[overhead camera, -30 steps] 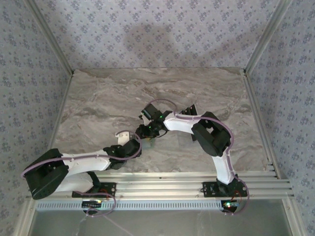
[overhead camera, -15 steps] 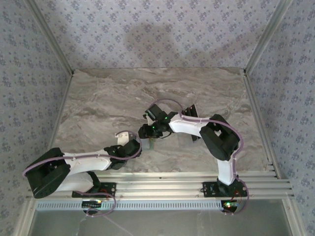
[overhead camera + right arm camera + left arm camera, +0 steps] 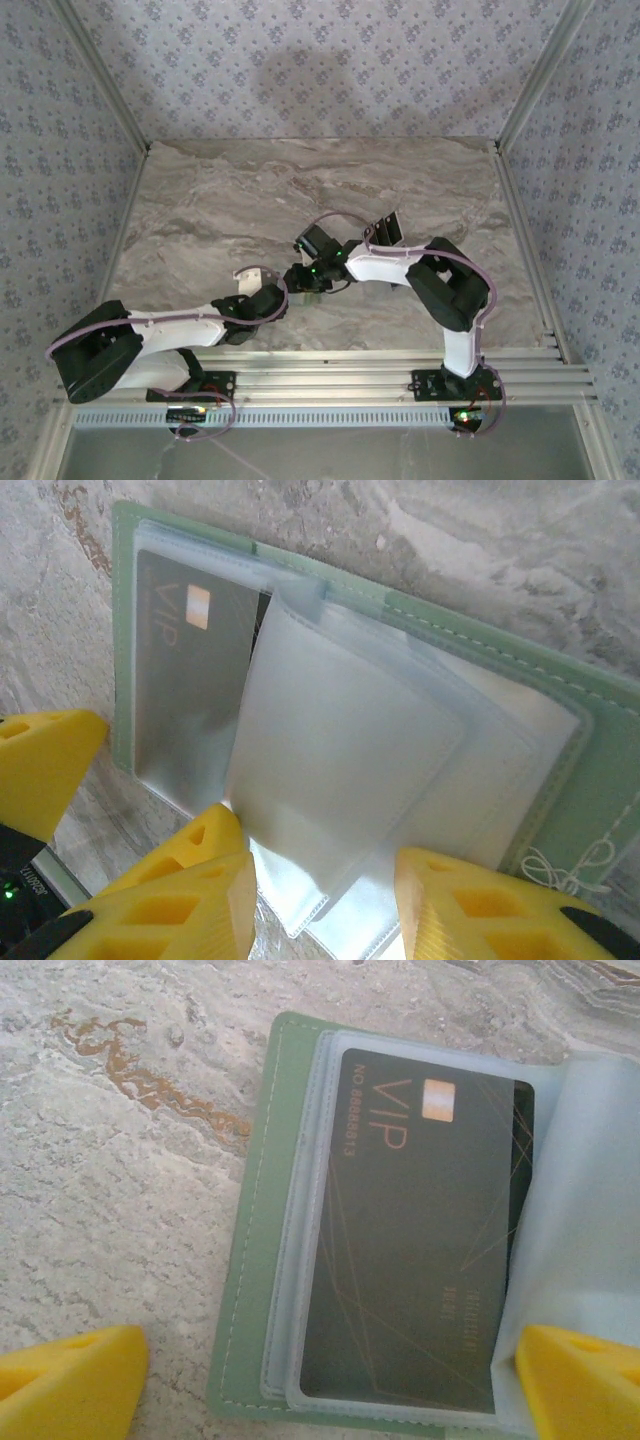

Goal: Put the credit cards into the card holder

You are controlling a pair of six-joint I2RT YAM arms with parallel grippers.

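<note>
Starting at the left claw [image 3: 325, 1385]: its jaws are set wide and nothing is gripped. One of its yellow fingers [image 3: 70, 1380] rests off the holder's left edge, over bare table [image 3: 120, 1210]. The other sits at the holder's middle, by the foot of a raised clear leaf [image 3: 340, 770].

The right claw [image 3: 325, 910] is noted at the holder's near edge with its jaws half apart. The leaf's lower edge hangs in the gap between them. No pinch on so thin a sheet can be made out, so the leaf is judged propped rather than clamped.

Change over the last second: in the top view the right wrist is seen drawn closer to the holder's near side, and its elbow has swung out to the right. The left arm is hardly altered, its jaws a shade less wide. This is read as the leaf being turned to bare the next pocket.

The holder [image 3: 250, 1260] lies flat and open on the table between the two claws. It is sage green with a stitched border and clear sleeves at its spine. One dark card [image 3: 420, 1240] marked VIP, with a gold chip, is seated in the left sleeve. Dark spare cards [image 3: 387, 226], as they are judged to be, lie well beyond the holder to its right. Part of the task is therefore taken as left to do.
</note>
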